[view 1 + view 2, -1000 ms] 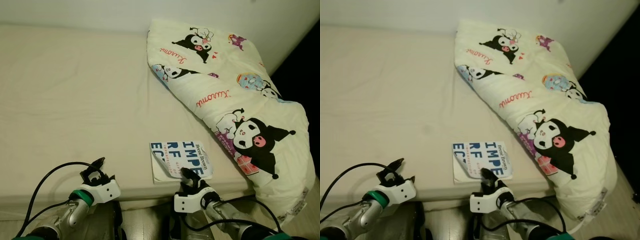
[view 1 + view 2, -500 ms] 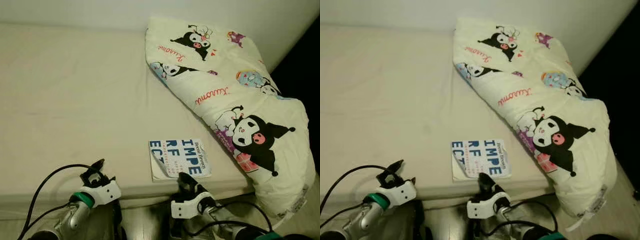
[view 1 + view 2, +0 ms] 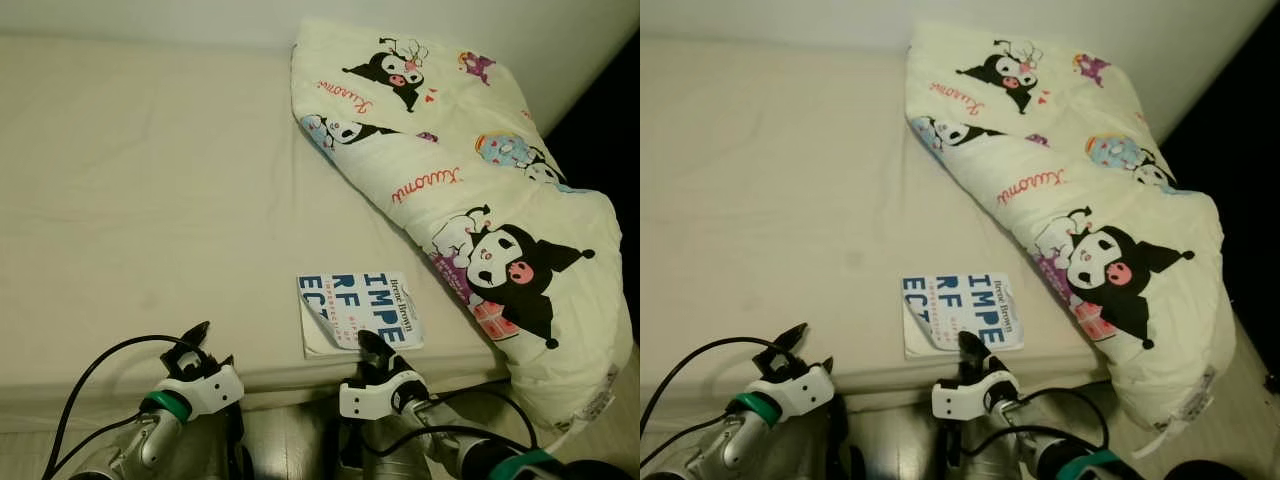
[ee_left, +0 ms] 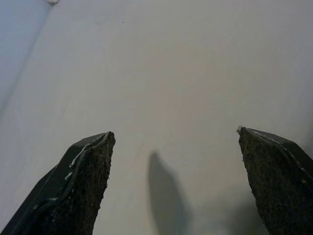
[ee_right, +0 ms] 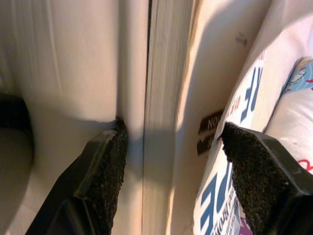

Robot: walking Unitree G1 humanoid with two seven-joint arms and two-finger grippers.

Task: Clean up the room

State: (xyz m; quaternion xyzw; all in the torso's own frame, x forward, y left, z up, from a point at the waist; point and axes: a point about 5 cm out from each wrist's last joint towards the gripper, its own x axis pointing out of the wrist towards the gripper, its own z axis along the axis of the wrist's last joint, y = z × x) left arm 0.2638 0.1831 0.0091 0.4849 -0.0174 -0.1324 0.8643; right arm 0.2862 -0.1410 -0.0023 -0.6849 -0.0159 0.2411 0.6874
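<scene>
A white paperback with blue letters (image 3: 358,312) lies flat on the cream bed (image 3: 150,200), close to its front edge, one cover corner curled up. My right gripper (image 3: 369,345) is at the book's near edge. In the right wrist view its fingers (image 5: 105,166) stand open, with the book's page edge (image 5: 164,88) running between them and the lettered cover (image 5: 220,205) beside the other pad. My left gripper (image 3: 196,338) hovers open over the bare sheet (image 4: 176,73) at the bed's front left.
A bunched cream quilt with cartoon prints (image 3: 450,160) covers the bed's right side and hangs over the front right corner. A pale wall (image 3: 150,15) runs behind the bed. A dark gap (image 3: 605,110) lies to the right.
The view has shifted slightly. My right wrist has swung a little to the left while its fingers stay at the book's near edge. The left gripper has barely moved.
</scene>
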